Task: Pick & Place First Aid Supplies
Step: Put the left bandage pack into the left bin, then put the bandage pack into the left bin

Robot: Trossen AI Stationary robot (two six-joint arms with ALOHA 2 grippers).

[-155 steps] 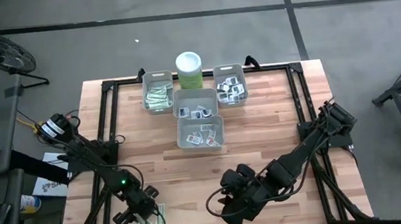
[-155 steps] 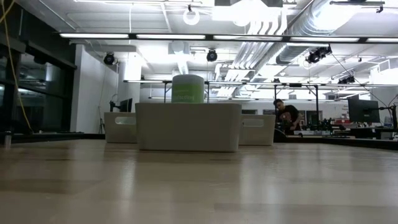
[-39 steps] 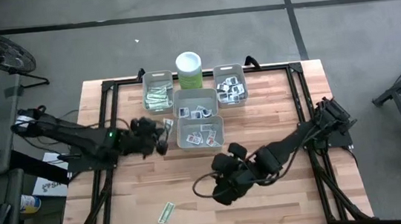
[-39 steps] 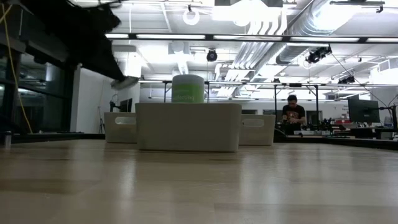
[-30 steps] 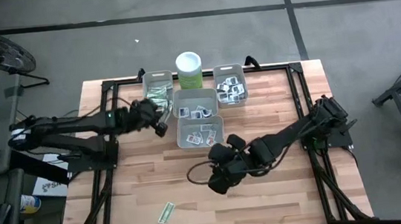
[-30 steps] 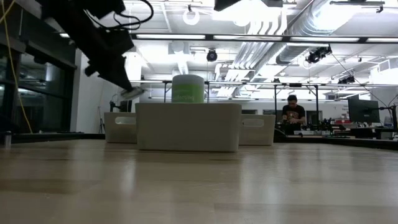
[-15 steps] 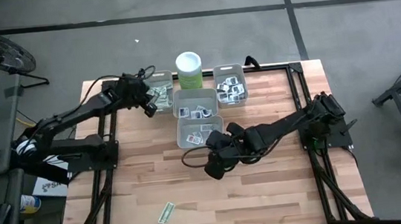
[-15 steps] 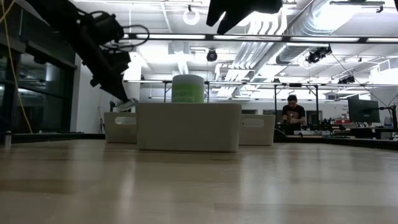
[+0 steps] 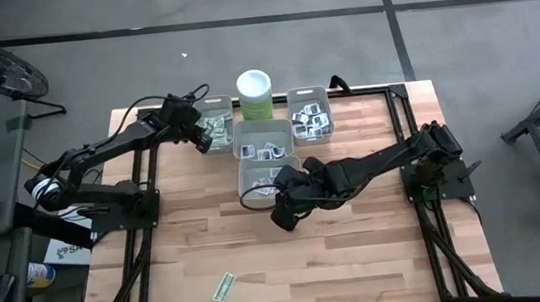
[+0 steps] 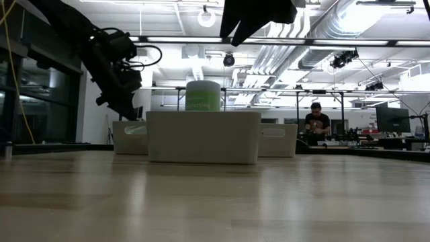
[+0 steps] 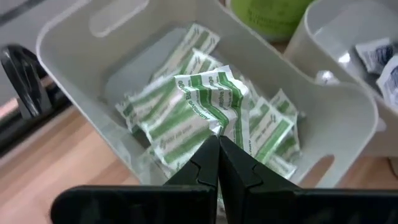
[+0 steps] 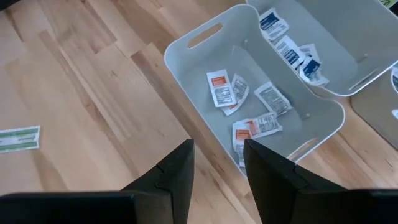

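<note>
At the left of the high view, the left arm is stretched toward the top of the table (image 9: pixel 361 252), and the left gripper (image 9: pixel 200 138) is held over the grey bin (image 9: pixel 214 130) at the upper left of the bin cluster. In the left wrist view its fingers (image 11: pixel 208 163) are seen pressed together, and a green-striped strip packet (image 11: pixel 211 99) is pinched at their tips just above the heap of similar strip packets (image 11: pixel 180 127) lying in that bin. One more strip packet (image 9: pixel 225 288) is left alone on the wood in the lower left part of the high view, well apart from the bins.

Toward the middle, a green canister with a white lid (image 9: pixel 254 93) is stood between the two upper bins. Below it a second bin (image 9: pixel 263 140) and a third, nearest bin (image 12: pixel 186 50) are lined up; small square packets (image 12: pixel 249 109) are scattered on the floor of the nearest one.

At the right, the right arm is reached across the table, and the right gripper (image 9: pixel 283 213) is held just below the lower edge of the nearest bin. Its fingers (image 12: pixel 177 171) are parted, and nothing is seen between them. The bin (image 9: pixel 309 113) at the upper right is filled with more square packets (image 9: pixel 309 121).
</note>
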